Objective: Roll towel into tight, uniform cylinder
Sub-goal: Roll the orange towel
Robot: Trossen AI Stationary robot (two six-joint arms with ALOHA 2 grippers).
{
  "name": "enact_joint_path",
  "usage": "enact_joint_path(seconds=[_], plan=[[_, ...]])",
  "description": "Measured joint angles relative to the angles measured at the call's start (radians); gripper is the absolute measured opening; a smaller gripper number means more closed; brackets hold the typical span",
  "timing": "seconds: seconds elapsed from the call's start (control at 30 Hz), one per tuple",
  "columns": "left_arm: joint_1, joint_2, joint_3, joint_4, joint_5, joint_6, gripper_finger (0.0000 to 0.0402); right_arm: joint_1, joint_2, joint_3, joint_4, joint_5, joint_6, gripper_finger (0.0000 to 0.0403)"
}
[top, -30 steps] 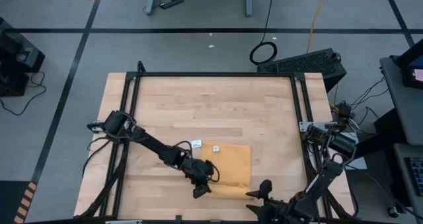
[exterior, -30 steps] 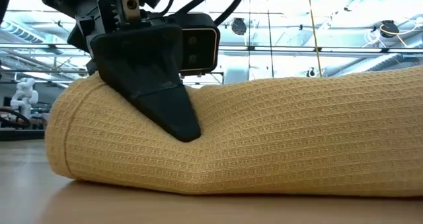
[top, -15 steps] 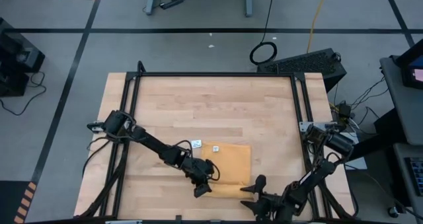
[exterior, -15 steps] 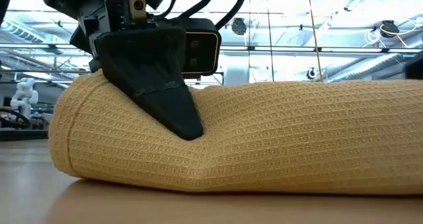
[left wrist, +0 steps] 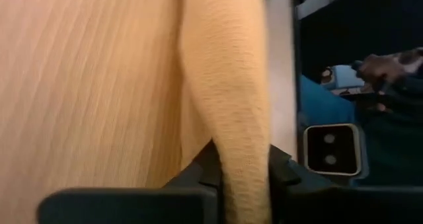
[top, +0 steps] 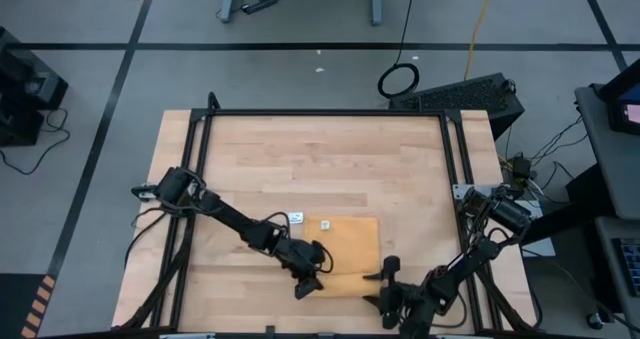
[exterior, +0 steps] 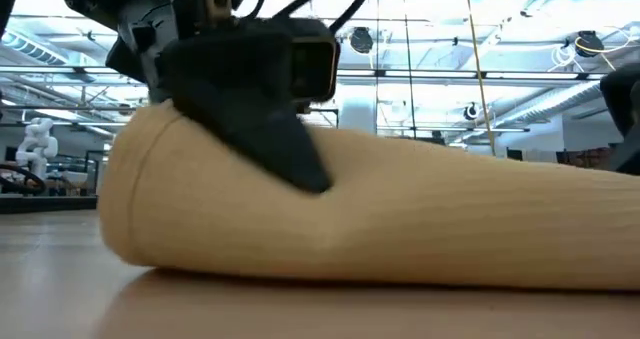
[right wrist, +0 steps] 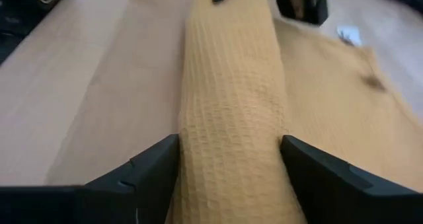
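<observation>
The mustard-yellow towel (top: pixel 350 241) lies on the wooden table, its near part rolled into a thick roll (exterior: pixel 400 229) along the near side. Its far part lies flat, with a small white label (top: pixel 326 224). My left gripper (top: pixel 308 279) is shut on the roll's left end. My right gripper (top: pixel 386 287) is at the roll's right end, with a finger on either side of it (right wrist: pixel 228 145). My left gripper pinches the roll's left end (left wrist: pixel 241 151) between its two fingers, which slant down from above and lie across the roll. One dark finger (exterior: pixel 285 144) lies on the roll's near side. The roll rests on the table. My right gripper is open around the roll's right end (right wrist: pixel 228 178), one finger on each side. It comes in low from the table's right, and the fingers point along the roll. The roll lies on the table.
A small white tag (top: pixel 297 217) lies on the table just left of the towel's far corner. A black frame (top: pixel 325 113) runs around the tabletop. The table's far half is bare wood (top: pixel 320 169).
My right gripper has come down and moved a little toward the table's far side and left and now has the roll's right end between its fingers. My left gripper and the roll's left end have slid a little toward the table's right.
</observation>
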Motion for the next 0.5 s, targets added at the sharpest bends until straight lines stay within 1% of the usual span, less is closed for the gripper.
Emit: enact_joint_path(seconds=[0.1, 0.23, 0.3, 0.4, 0.5], plan=[[-0.001, -0.013, 0.0, 0.045, -0.002, 0.04, 0.0089, 0.0, 0.0, -0.013, -0.005, -0.016, 0.064, 0.0255], [-0.001, -0.062, 0.0, 0.043, -0.028, 0.085, 0.0157, 0.0, -0.001, -0.016, -0.008, -0.037, 0.118, 0.0255], [0.001, -0.094, 0.0, 0.002, -0.036, 0.118, 0.0186, -0.001, -0.001, -0.016, -0.009, -0.039, 0.134, 0.0255], [0.002, -0.153, 0.0, -0.07, -0.046, 0.165, 0.0218, -0.001, -0.001, -0.016, -0.009, -0.042, 0.149, 0.0255], [0.001, -0.222, 0.0, -0.194, -0.109, 0.226, 0.0237, -0.001, -0.001, -0.016, -0.01, -0.044, 0.163, 0.0255]])
